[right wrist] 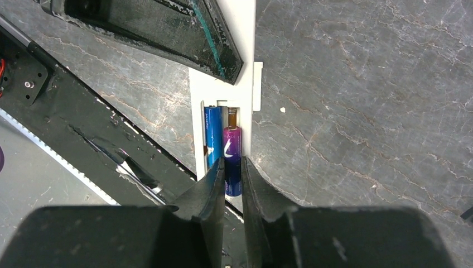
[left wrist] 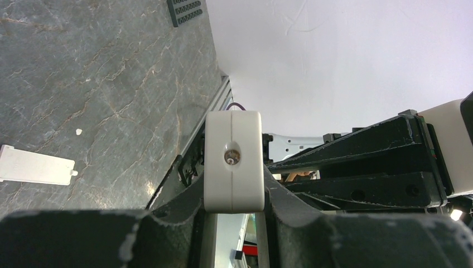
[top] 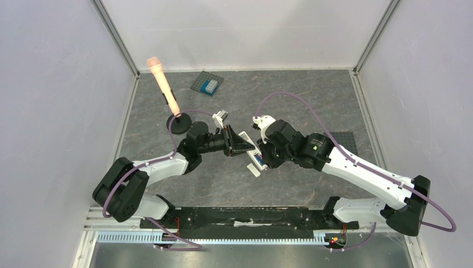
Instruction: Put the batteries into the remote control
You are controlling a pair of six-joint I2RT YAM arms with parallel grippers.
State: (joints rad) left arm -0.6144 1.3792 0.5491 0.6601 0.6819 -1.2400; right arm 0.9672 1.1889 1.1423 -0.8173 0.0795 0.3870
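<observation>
My left gripper [top: 244,145] is shut on one end of the white remote control [left wrist: 233,162] and holds it above the table. In the right wrist view the remote [right wrist: 245,33] shows its open battery bay. One blue battery [right wrist: 212,137] lies in the bay's left slot. My right gripper [right wrist: 233,169] is opening at the second battery [right wrist: 232,146], a blue-purple cell. That cell lies along the right slot with its far end at the spring. In the top view the right gripper [top: 262,158] meets the remote [top: 255,158] at mid table.
A short flat white strip [left wrist: 36,166] lies on the table under the remote. A light-blue block on a grey studded plate [top: 207,84] sits at the back. An orange wand on a black base [top: 179,124] stands left. A dark studded plate [top: 344,139] lies behind the right arm.
</observation>
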